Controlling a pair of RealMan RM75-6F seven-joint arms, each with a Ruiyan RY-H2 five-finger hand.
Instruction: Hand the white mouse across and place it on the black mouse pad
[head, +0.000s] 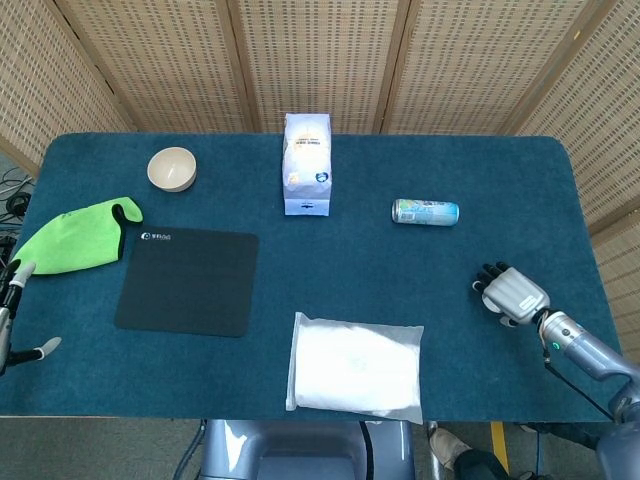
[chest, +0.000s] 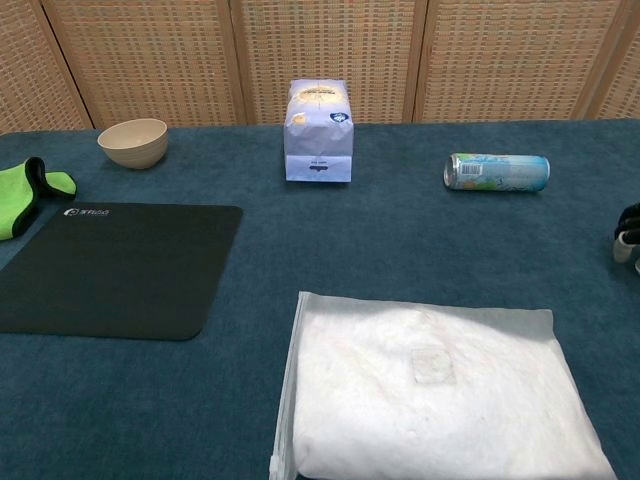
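A robot's right hand (head: 511, 295) hangs low over the right side of a blue-carpeted surface (head: 350, 250), near its right edge, with its dark fingertips (head: 490, 270) curled downward; a sliver of white shows beneath the palm, though whether that is the white mouse cannot be told. In the chest view only the edge of that hand (chest: 628, 235) enters from the right. The left hand (head: 12, 315) barely shows at the far left border of the head view, off the surface's left edge, and its fingers are spread wide open.

One black mouse pad (head: 188, 280) lies flat on the left half, nothing on it, its front edge set back from the surface's near edge. One green cloth (head: 72, 237) lies just beside the pad's left corner, at the surface's left rim. One cream bowl (head: 172, 168) stands behind the pad, well apart from it.

One upright white-and-blue packet (head: 307, 163) stands at mid-rear. One drink can (head: 425, 211) lies on its side right of centre. One white plastic pouch (head: 356, 366) (flat, zip-sealed) reaches the front edge.

Open carpet runs between the right hand and the pad, bounded by the pouch in front and the can and packet behind.
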